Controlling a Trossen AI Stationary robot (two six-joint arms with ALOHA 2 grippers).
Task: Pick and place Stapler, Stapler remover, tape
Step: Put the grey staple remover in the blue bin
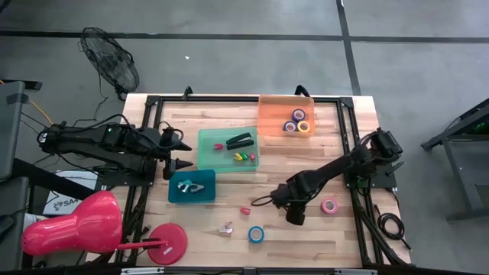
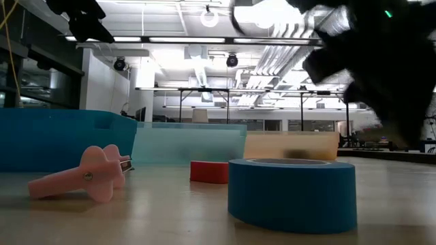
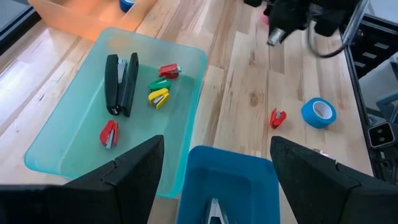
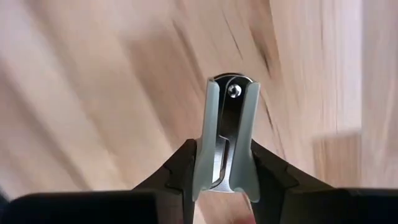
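My right gripper (image 1: pixel 295 216) is over the table's near right part, shut on a pale grey-green staple remover (image 4: pixel 225 137). My left gripper (image 1: pixel 180 162) is open and hovers at the left, above the teal bin (image 1: pixel 174 195), which holds a staple remover (image 1: pixel 189 186). A black stapler (image 1: pixel 241 140) lies in the green tray (image 1: pixel 206 156) with small coloured pieces. Tape rolls (image 1: pixel 298 122) sit in the orange tray (image 1: pixel 271 126). A blue tape roll (image 1: pixel 256 234) and a pink one (image 1: pixel 329 205) lie flat on the wood. My right gripper pinches the staple remover between its two fingers, on the remover's two pale side wings (image 4: pixel 202 158). The remover lies along the fingers, and its riveted end (image 4: pixel 233 91) sticks out past the fingertips. In the wrist view it shows above the wood.
A small red staple remover (image 1: pixel 245 210) and a pink one (image 1: pixel 226 227) lie on the wood near the blue roll. In the low view the pink one (image 2: pixel 85 178) and the blue roll (image 2: pixel 293 194) stand close to the camera. A black frame edges the table.
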